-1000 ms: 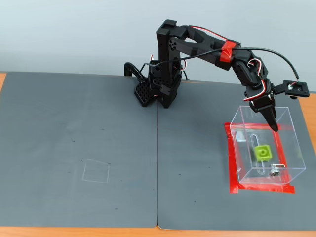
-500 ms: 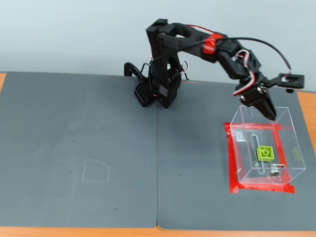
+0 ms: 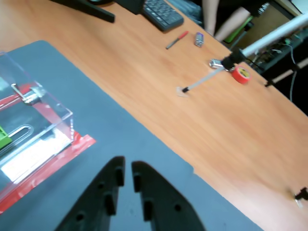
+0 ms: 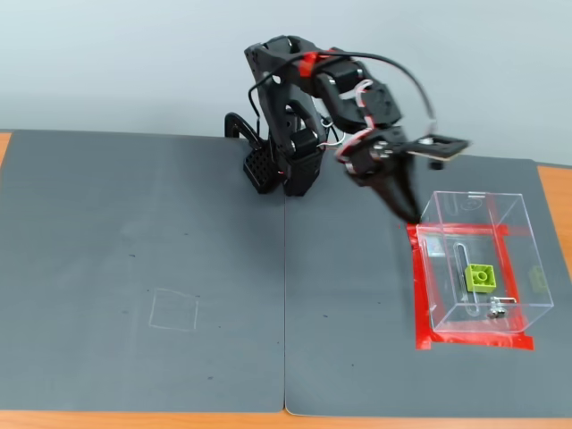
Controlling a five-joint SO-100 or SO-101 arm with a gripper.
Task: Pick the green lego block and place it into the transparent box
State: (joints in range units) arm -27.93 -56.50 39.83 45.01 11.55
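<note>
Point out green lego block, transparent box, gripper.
green lego block (image 4: 481, 277), fixed view, studded top face.
transparent box (image 4: 447, 238), fixed view, left part of top rim.
gripper (image 3: 127, 168), wrist view, gap between the fingertips.

Block (image 4: 481, 276) sits inside the box (image 4: 516, 207), studs up, near the slot (image 4: 459, 269) and latch (image 4: 497, 309). Box stands on the red tape square (image 4: 421, 299) at the mat's (image 4: 179, 223) right side. Arm (image 4: 299, 116) bends over from the back, gripper (image 4: 409, 211) pointing forward just beside the box's left wall, clear of it
</note>
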